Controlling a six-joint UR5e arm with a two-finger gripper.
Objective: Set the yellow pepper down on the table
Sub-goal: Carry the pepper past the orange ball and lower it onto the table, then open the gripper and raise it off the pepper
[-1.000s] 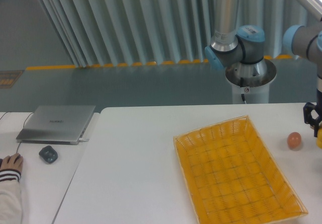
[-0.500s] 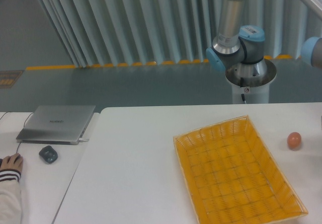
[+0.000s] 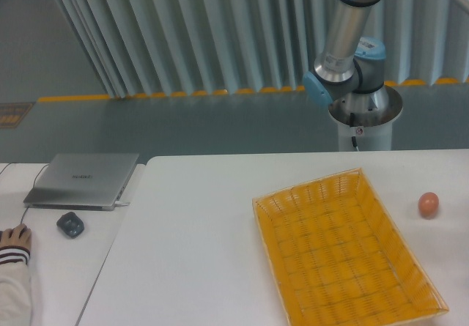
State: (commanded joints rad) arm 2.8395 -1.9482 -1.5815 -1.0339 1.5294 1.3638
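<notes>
The white worktop (image 3: 198, 238) stretches across the near half of the room. On its right part lies a yellow-orange woven basket tray (image 3: 344, 249), a shallow rectangle set at a slight angle, with nothing in it. Just to the right of the tray, apart from its rim, a small orange-pink ball (image 3: 429, 204) rests on the bare surface.

Behind the far edge of the worktop stands the robot's base (image 3: 364, 117), a pale pedestal with blue-capped joints above it. A grey arm link (image 3: 344, 29) rises from there, leaning toward the upper right and passing out of view at the top. The claw is nowhere in sight, so I cannot tell how far open it is or whether it has hold of anything. The yellow pepper is not visible anywhere either, neither on the worktop nor in the tray.

On a separate lower surface at the left, a closed silver laptop (image 3: 82, 180) lies flat, with a dark computer mouse (image 3: 70, 224) just in front of it. At the near left edge, a person's hand (image 3: 15, 236) rests on that surface, the sleeve pale with a dark striped cuff. Beyond the worktop runs a wall of vertical grey slats.
</notes>
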